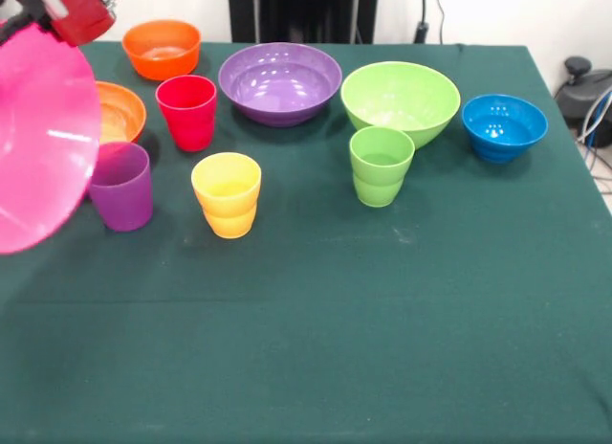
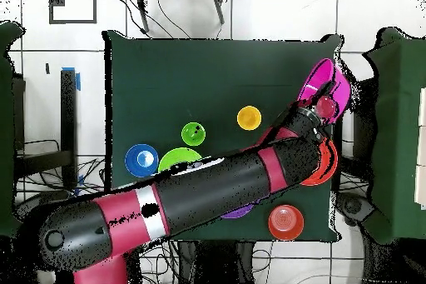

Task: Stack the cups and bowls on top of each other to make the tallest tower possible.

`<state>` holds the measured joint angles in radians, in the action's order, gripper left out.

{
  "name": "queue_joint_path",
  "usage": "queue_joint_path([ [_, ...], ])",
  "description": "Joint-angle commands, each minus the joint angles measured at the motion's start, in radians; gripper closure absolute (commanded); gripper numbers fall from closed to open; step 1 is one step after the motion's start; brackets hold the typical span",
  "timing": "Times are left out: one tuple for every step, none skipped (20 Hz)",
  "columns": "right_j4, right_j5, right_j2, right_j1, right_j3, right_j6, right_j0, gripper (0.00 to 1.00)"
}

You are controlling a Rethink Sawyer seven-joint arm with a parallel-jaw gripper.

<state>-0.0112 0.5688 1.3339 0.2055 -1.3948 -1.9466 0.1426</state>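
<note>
Pink bowl [image 1: 38,138] hangs tilted off the tabletop [image 1: 382,320], just beside the purple cup [image 1: 121,186], its rim clamped in my tool [image 1: 72,13]; I judge it should be levelled first; then lowered onto bare cloth as the base.

Green-clothed table [image 1: 402,348], cups [image 1: 227,194], bowls [image 1: 280,81] on it

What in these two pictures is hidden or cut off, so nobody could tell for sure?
- Gripper, front view: mostly cut by the top edge; its grip on the pink bowl is unclear.
- Purple bowl, overhead: mostly under the arm.
- Orange bowl, front view: partly behind the pink bowl.
</note>
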Motion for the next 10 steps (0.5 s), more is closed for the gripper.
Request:
queue_joint_path([
  [-0.139,-0.01,-0.176,0.056,0.085,-0.089,-0.003,1.0],
  [-0.17,0.002,-0.17,0.072,0.083,-0.081,-0.002,1.0],
  [-0.199,0.016,-0.164,0.087,0.082,-0.071,-0.002,1.0],
  [-0.219,0.022,-0.16,0.098,0.083,-0.066,-0.002,1.0],
  [-0.248,0.027,-0.151,0.11,0.085,-0.058,-0.001,1.0],
  [-0.253,0.022,-0.151,0.111,0.089,-0.058,-0.002,1.0],
  [-0.266,0.011,-0.145,0.116,0.097,-0.054,-0.003,1.0],
  [-0.276,0.01,-0.141,0.119,0.101,-0.052,-0.003,1.0],
  [-0.283,0.001,-0.139,0.121,0.108,-0.051,-0.005,1.0],
  [-0.291,-0.007,-0.136,0.122,0.116,-0.05,-0.006,1.0],
])
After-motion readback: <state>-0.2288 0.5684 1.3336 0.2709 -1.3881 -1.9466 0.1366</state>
